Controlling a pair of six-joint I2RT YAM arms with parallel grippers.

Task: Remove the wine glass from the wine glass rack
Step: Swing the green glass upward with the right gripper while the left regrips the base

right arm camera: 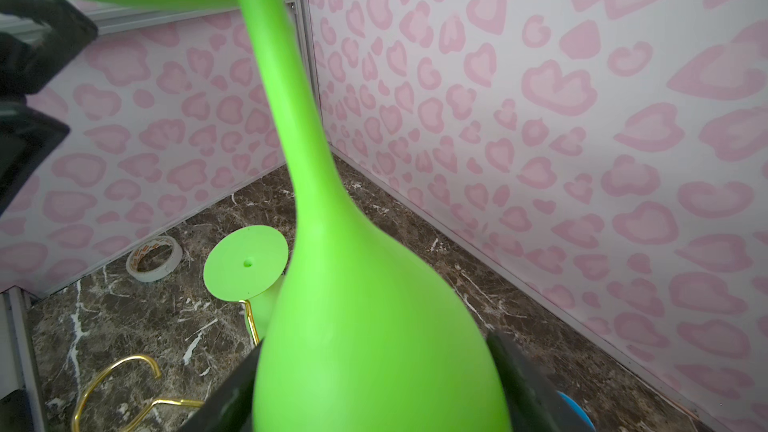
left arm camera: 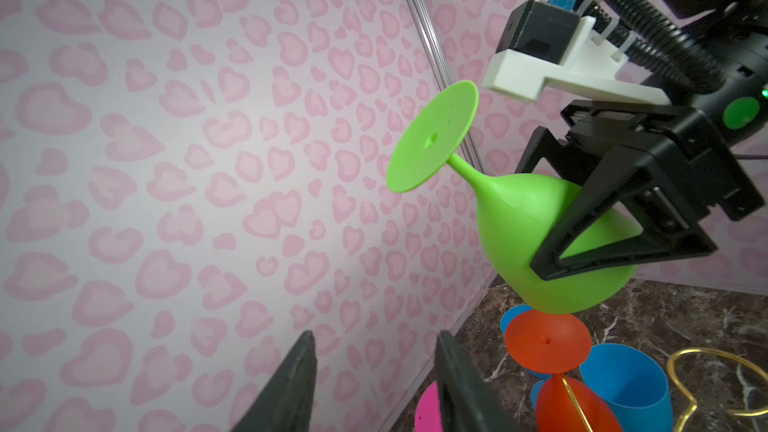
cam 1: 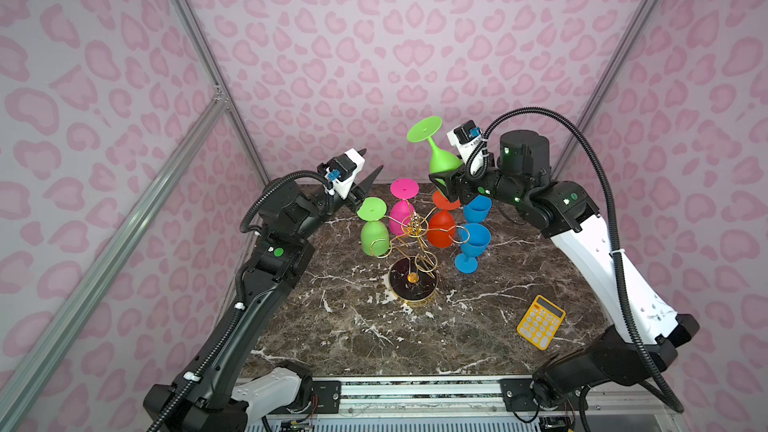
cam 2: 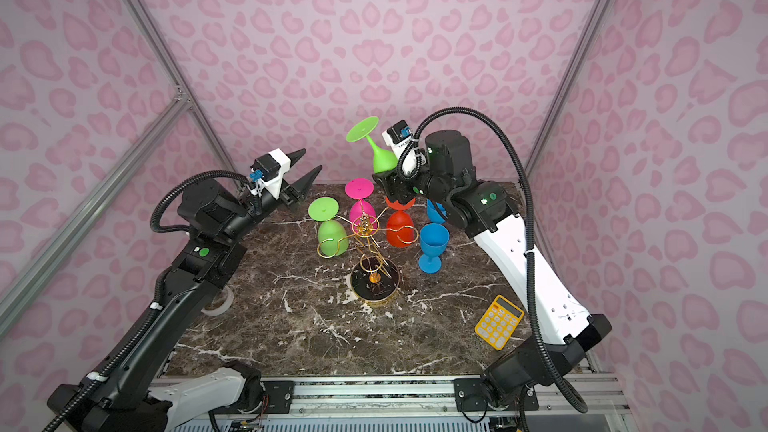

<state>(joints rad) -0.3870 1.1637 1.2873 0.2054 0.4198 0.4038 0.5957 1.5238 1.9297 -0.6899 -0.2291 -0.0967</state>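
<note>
My right gripper (cam 1: 442, 178) (right arm camera: 374, 388) is shut on the bowl of a green wine glass (cam 1: 444, 162) (cam 2: 382, 160) (left arm camera: 519, 234) (right arm camera: 374, 347). The glass is held foot up and tilted, above and behind the wine glass rack (cam 1: 413, 284) (cam 2: 374, 284). That gold wire stand on its round black base carries another green glass (cam 1: 374, 234), a pink glass (cam 1: 402, 214) and a red glass (cam 1: 441, 230), all hanging upside down. My left gripper (cam 1: 372, 160) (cam 2: 312, 159) (left arm camera: 376, 351) is open and empty, raised at the back left and pointing at the back wall.
Two blue glasses (cam 1: 476, 238) (cam 1: 477, 207) stand upright on the marble table right of the rack. A yellow calculator (cam 1: 540, 322) lies near the front right. A roll of tape (cam 2: 218, 305) sits at the left edge under my left arm. Pink patterned walls enclose the table.
</note>
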